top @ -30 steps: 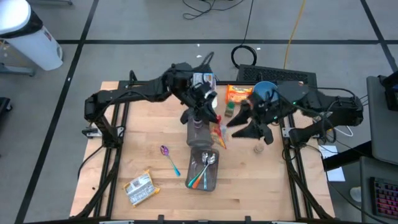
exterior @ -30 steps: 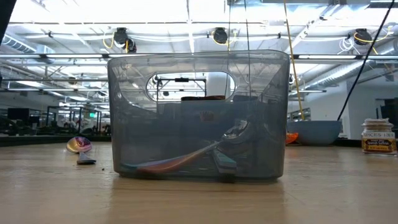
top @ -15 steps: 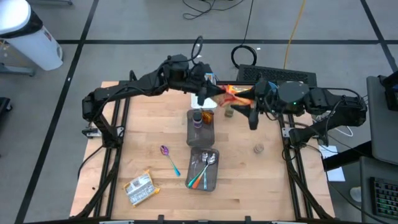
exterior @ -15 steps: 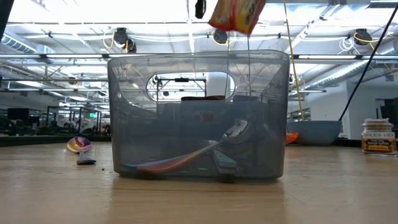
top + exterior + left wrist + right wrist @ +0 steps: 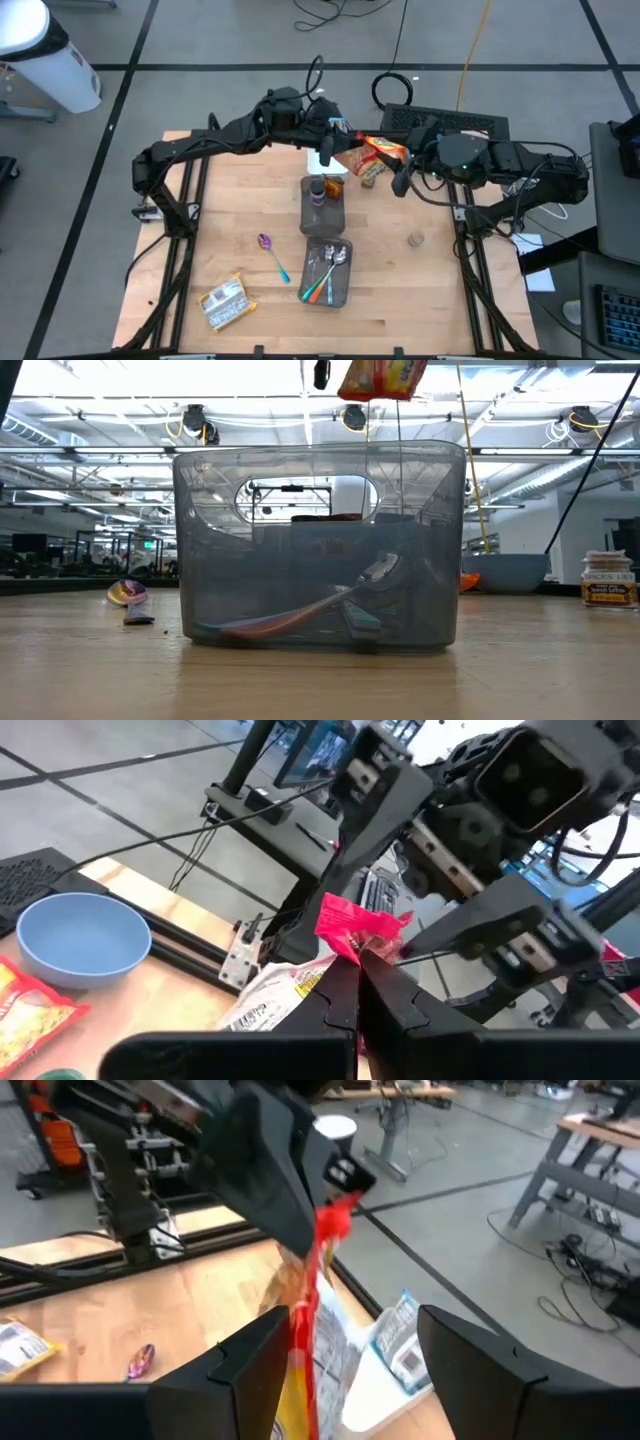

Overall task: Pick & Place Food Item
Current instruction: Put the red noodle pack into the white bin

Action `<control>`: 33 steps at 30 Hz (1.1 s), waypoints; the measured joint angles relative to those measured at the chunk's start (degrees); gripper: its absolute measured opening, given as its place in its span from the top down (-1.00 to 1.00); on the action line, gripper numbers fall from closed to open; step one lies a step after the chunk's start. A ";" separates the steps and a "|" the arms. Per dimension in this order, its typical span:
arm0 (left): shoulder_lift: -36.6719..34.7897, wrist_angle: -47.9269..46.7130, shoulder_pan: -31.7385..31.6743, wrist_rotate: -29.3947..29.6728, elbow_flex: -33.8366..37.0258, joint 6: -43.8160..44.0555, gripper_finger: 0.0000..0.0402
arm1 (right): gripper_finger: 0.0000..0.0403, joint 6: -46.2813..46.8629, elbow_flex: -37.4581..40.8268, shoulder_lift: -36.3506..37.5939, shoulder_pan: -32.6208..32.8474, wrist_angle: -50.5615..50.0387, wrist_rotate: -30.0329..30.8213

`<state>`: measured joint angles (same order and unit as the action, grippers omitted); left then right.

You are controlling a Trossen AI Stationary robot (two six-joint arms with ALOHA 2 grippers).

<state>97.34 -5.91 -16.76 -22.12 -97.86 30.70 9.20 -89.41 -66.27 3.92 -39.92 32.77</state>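
The left gripper (image 5: pixel 335 150) holds the snack packet (image 5: pixel 375 152) in the air near the far edge of the tabletop (image 5: pixel 240 200), its fingers pinched shut on the packet's red crimped end — the left wrist view shows that end squeezed between them. The right gripper (image 5: pixel 398 172) has its fingers spread, one on each side of the hanging packet without yet closing on it; the right wrist view shows the packet dangling in the gap between them. From table height, the packet hangs well above the clear bin (image 5: pixel 318 545).

The lifting looks done, and the moment reads as a handover between the arms, or a two-handed steadying — which one cannot be told. The placing is still to come: the packet has not been set down anywhere. Another wrapped packet (image 5: pixel 222 302) lies near the front left corner, and a purple spoon (image 5: pixel 268 250) lies on the wood beside the bin of cutlery (image 5: pixel 328 272), all untouched.
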 joint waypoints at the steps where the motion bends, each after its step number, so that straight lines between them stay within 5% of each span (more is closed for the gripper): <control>1: 0.00 0.00 0.01 0.37 0.00 -0.02 0.99 | -0.06 0.53 0.36 0.04 -0.21 -0.11 -0.03; 13: 0.00 0.14 -0.49 1.66 0.00 -0.59 0.99 | 0.10 3.84 0.95 1.26 -1.29 -3.62 -4.51; 33: 0.04 3.04 -1.37 1.61 -0.02 -0.72 0.99 | 0.80 5.00 0.95 3.09 -1.27 -6.26 -4.52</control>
<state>97.38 -2.87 -18.13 -20.51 -97.89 29.98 14.20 -88.47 -63.18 2.66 -46.18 28.25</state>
